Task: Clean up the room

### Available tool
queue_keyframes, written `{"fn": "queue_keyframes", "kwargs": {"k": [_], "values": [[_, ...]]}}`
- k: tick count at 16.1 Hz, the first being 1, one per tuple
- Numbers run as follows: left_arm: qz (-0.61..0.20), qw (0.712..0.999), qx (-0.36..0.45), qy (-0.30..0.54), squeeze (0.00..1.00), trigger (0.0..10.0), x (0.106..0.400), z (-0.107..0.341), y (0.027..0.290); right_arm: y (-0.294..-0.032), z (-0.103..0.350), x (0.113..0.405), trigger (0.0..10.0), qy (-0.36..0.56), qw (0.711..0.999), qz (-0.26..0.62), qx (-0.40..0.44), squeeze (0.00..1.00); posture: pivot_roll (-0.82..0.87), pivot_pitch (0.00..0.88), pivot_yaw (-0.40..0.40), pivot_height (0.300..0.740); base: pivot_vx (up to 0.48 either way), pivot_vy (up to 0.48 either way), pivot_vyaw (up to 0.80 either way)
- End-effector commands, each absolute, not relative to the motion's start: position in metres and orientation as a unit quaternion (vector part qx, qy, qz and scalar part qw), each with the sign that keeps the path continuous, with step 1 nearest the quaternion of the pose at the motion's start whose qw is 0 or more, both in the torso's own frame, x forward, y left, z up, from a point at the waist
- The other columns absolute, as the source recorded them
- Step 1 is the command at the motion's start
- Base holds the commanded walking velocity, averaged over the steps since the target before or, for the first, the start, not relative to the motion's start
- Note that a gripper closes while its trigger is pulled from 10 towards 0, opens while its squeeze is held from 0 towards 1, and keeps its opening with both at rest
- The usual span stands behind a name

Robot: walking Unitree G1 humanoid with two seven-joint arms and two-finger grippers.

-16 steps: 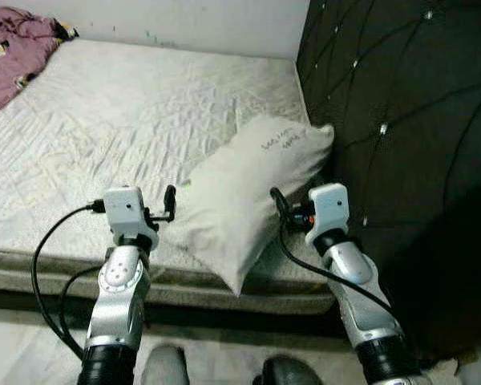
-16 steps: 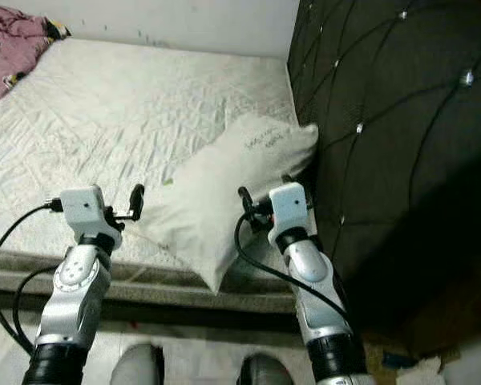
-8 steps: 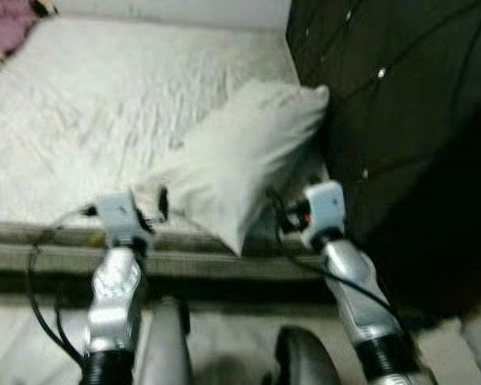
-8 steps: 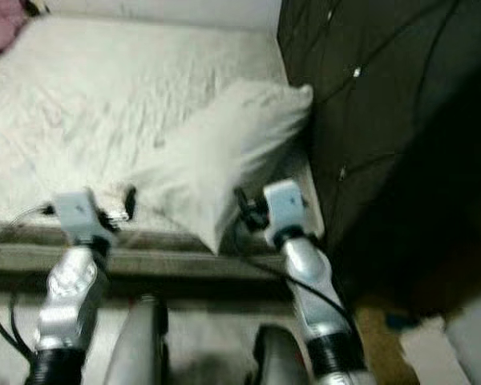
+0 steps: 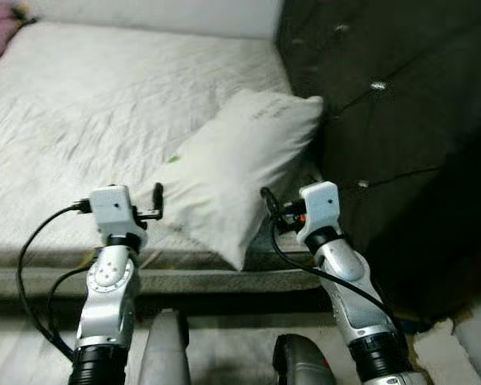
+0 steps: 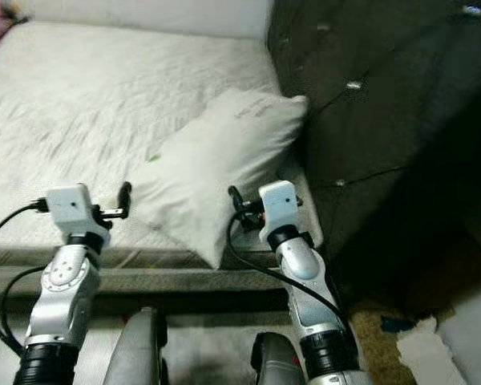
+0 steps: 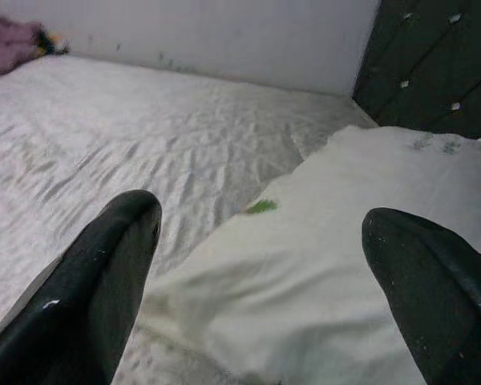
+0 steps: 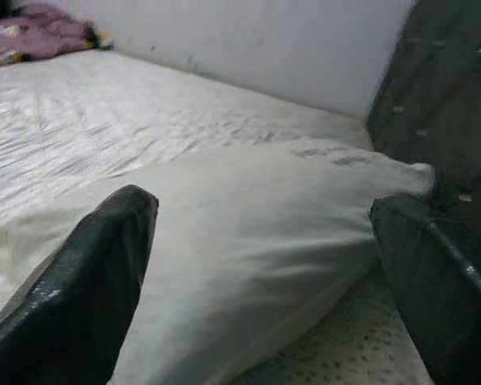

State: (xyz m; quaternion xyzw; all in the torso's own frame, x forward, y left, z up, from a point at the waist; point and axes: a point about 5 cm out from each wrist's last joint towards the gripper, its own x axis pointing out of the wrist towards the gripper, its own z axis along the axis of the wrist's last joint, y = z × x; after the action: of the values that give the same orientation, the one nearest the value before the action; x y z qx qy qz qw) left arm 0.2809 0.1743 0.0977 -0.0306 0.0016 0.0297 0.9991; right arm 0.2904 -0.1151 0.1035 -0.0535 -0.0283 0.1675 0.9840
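A white pillow (image 5: 232,168) lies aslant on the bare white mattress (image 5: 88,104), its far end against the dark tufted headboard (image 5: 385,96) and its near corner over the bed's front edge. My left gripper (image 7: 260,216) is open, level with the pillow's near left side; the pillow's edge with a small green speck lies between and beyond its fingertips (image 7: 128,233). My right gripper (image 8: 264,204) is open by the pillow's near right side, and the pillow spans the gap ahead of it. Neither gripper touches the pillow.
A pink blanket (image 8: 32,32) lies bunched at the mattress's far left corner by the white wall (image 7: 224,40). The bed's front rail (image 5: 184,281) runs just under my wrists. My knees (image 5: 164,353) stand on pale floor, with torn paper (image 6: 421,337) at the right.
The whole picture blurred and shifted, so the camera moved. Both grippers stay open on either side of the pillow's near end. The pillow lies as before.
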Motion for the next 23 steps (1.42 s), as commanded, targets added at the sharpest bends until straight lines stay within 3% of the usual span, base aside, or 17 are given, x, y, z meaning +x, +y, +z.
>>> {"fn": "queue_keyframes", "kwargs": {"k": [1, 9, 15, 21, 23], "values": [[0.016, 0.999, -0.035, -0.005, 0.0, 10.0, 0.2827, 0.1009, 0.1664, -0.1213, 0.1051, 0.2911, 10.0, -0.032, 0.985, 0.16, -0.059, 0.0, 0.01, 0.026, -0.055, 0.637, 0.349, 0.0, 0.0], [0.011, 0.999, -0.034, -0.001, 0.0, 10.0, 0.2834, 0.0994, 0.1652, -0.1192, 0.1058, 0.2906, 10.0, -0.036, 0.983, 0.169, -0.066, 0.0, 0.01, 0.026, -0.054, 0.637, 0.32, 0.0, 0.25], [0.011, 0.999, -0.035, 0.002, 0.0, 10.0, 0.2845, 0.0988, 0.1646, -0.1178, 0.1061, 0.2909, 10.0, -0.038, 0.982, 0.173, -0.071, 0.0, 0.01, 0.022, -0.056, 0.637, 0.294, 0.0, 0.73], [0.017, 0.999, -0.032, 0.012, 0.0, 10.0, 0.2846, 0.0963, 0.1657, -0.115, 0.1016, 0.2921, 10.0, -0.02, 0.979, 0.19, -0.068, 0.0, 0.02, 0.019, -0.057, 0.637, 0.0, 0.0, 0.09], [0.02, 0.999, -0.03, 0.012, 0.0, 10.0, 0.2829, 0.0974, 0.1662, -0.1138, 0.102, 0.2909, 10.0, -0.018, 0.979, 0.195, -0.059, 0.0, 0.03, 0.034, -0.054, 0.612, 0.0, 0.0, 0.0]]}}
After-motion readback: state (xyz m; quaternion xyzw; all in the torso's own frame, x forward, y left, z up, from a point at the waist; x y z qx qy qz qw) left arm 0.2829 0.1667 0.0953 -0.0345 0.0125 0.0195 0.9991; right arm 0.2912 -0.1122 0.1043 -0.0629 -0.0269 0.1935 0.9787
